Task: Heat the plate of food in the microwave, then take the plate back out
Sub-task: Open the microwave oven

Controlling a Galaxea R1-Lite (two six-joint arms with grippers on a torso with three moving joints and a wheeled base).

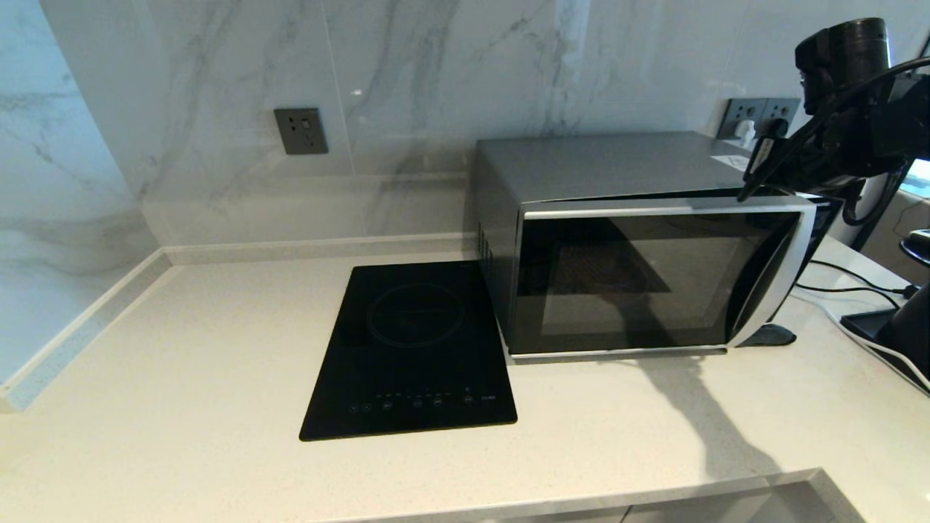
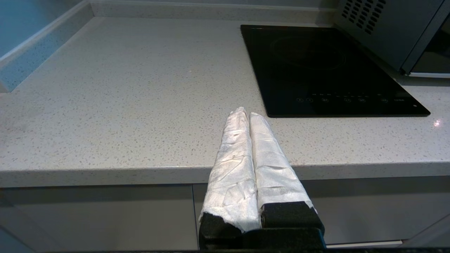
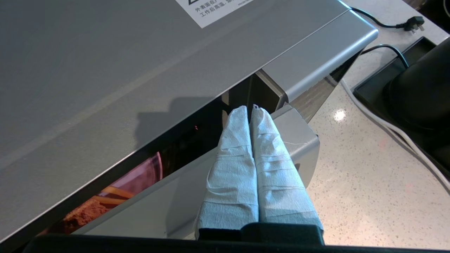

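The microwave (image 1: 639, 240) stands on the counter at the right, its dark glass door (image 1: 632, 280) slightly ajar along the top. My right gripper (image 3: 248, 109) is shut and holds nothing. Its wrapped fingertips sit in the gap between the door's top edge (image 3: 168, 200) and the microwave's top panel (image 3: 105, 70), near the handle end. Through that gap I see the plate of food inside: a lavender-pink rim (image 3: 146, 175), orange sticks (image 3: 112, 192) and a brown crumbly piece (image 3: 82, 212). My left gripper (image 2: 246, 113) is shut and empty, parked at the counter's front edge.
A flat black induction cooktop (image 1: 410, 349) lies left of the microwave. A grey wall socket (image 1: 300, 131) is on the marble backsplash. Cables (image 1: 850, 280) and a black base (image 1: 897, 330) crowd the counter right of the microwave. My right arm (image 1: 843, 138) reaches in over the microwave's top right corner.
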